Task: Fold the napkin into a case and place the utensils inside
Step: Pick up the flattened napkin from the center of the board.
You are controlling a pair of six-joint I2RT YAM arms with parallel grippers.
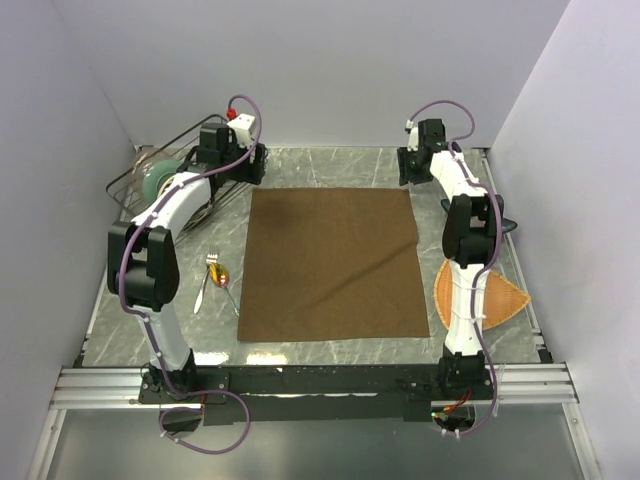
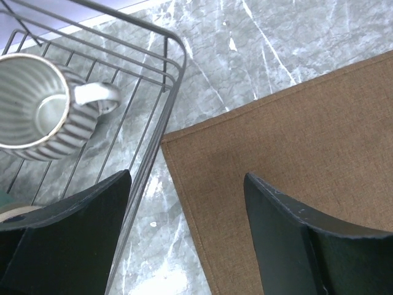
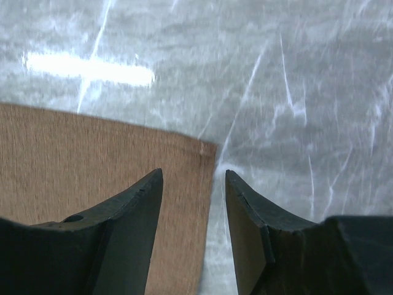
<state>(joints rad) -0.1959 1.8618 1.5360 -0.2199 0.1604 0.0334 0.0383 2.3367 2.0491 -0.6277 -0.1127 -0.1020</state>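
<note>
Top external view, square dark-brown napkin (image 1: pixel 330 265) flat and unfolded on the marble table (image 1: pixel 330 168), faint diagonal crease, utensils (image 1: pixel 217 275) just left of it, left gripper (image 2: pixel 187 178) spread wide above its far-left corner, right gripper (image 3: pixel 193 174) narrowly parted above its far-right corner, both empty.

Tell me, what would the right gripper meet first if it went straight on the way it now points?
Most likely the corner of the napkin, just ahead of the right gripper; its height above the cloth is unclear.
</note>
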